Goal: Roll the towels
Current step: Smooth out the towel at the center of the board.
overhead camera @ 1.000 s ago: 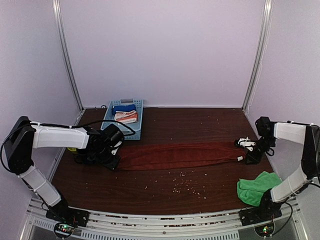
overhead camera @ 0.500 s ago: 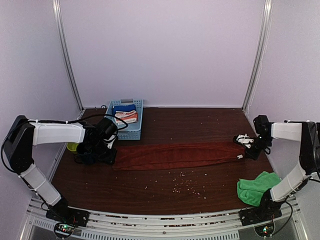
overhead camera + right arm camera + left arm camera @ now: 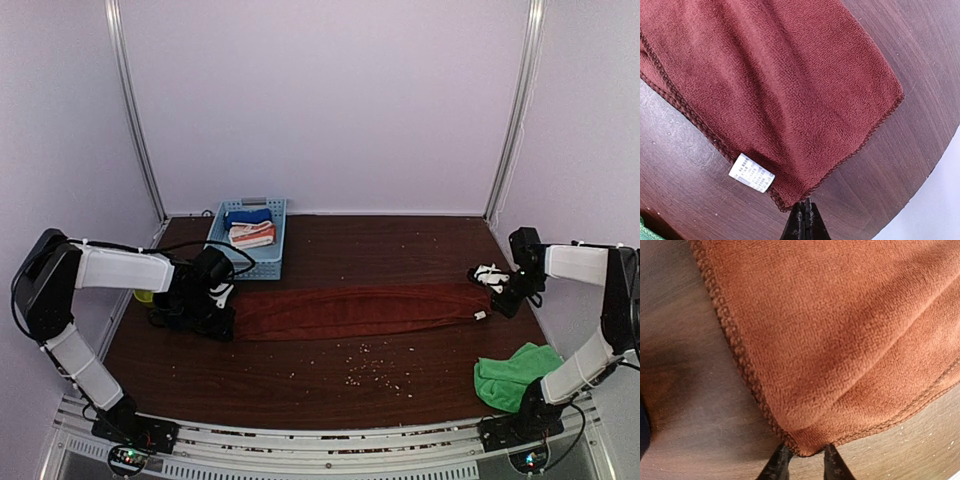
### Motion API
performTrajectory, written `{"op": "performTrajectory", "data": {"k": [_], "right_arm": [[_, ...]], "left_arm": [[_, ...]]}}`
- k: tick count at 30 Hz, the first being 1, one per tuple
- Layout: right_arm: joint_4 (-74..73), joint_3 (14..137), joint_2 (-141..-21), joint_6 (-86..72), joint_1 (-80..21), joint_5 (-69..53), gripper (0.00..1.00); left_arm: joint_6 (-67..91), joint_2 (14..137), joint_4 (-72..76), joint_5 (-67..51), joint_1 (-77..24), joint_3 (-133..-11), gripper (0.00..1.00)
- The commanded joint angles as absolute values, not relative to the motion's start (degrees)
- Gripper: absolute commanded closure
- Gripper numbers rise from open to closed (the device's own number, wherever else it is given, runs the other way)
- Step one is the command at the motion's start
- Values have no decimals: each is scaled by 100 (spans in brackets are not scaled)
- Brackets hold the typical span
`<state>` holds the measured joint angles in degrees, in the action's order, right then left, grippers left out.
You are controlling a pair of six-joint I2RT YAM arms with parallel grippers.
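The basket (image 3: 262,268) holds a blue cloth (image 3: 247,216) and a striped cloth (image 3: 251,235). The rust towel (image 3: 360,308) lies stretched across the worktop (image 3: 300,375). Right jaws, apart before, now meet at its hem; left jaws, narrower, straddle its corner.

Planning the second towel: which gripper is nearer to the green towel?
Right. The right gripper is just beyond the green towel; the left gripper is across the table.
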<state>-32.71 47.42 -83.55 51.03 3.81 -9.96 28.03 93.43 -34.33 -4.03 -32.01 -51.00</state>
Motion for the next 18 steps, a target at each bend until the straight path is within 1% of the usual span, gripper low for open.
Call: {"op": "performTrajectory", "data": {"k": [1, 3, 5, 9, 18], "right_arm": [[-3252, 4749, -8278, 5050, 352, -913, 100], [-3223, 4722, -8267, 5046, 352, -909, 100], [-3189, 4695, -8269, 5045, 352, -906, 100], [-3180, 4693, -8289, 5048, 352, -899, 100], [-3341, 4784, -8122, 5075, 352, -898, 100]], "left_arm": [[2899, 9337, -3270, -409, -3173, -5045, 73], [2908, 9319, -3242, -396, -3171, -5043, 77], [2893, 9289, -3191, -390, -3166, -5052, 86], [2840, 9205, -3138, -361, -3167, -5117, 99], [2634, 8936, -3691, -100, -3171, -5476, 100]]}}
